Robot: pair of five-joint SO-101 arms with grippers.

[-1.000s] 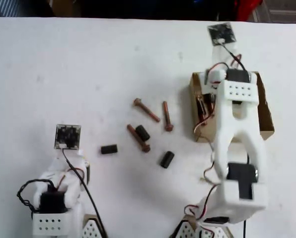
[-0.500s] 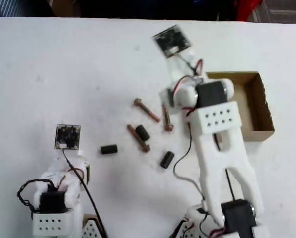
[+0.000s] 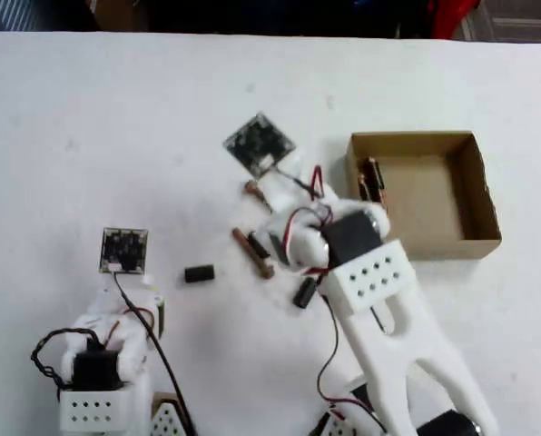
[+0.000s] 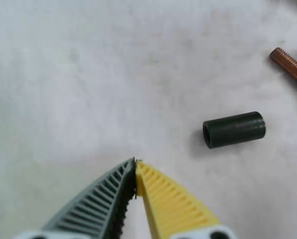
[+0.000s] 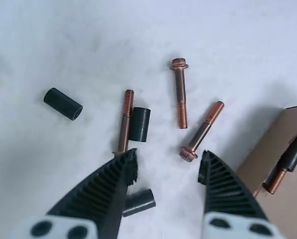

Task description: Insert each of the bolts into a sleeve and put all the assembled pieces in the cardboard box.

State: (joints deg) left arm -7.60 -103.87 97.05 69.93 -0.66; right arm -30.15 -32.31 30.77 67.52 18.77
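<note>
Now: right gripper (image 5: 168, 155) spread wide, empty, above loose bolts (image 5: 179, 92). Nearest bolt (image 5: 202, 130) just ahead of gap, head toward jaws, axis oblique to closing line. Left gripper (image 4: 136, 163) closed on nothing, near lone sleeve (image 4: 234, 129), farther from bolts.

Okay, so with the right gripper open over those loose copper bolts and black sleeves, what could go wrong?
The open right gripper sits over a crowded cluster. Closing could grab the short black cylindrical sleeve lying against the long copper bolt. A finger may also knock the second copper bolt aside.
</note>
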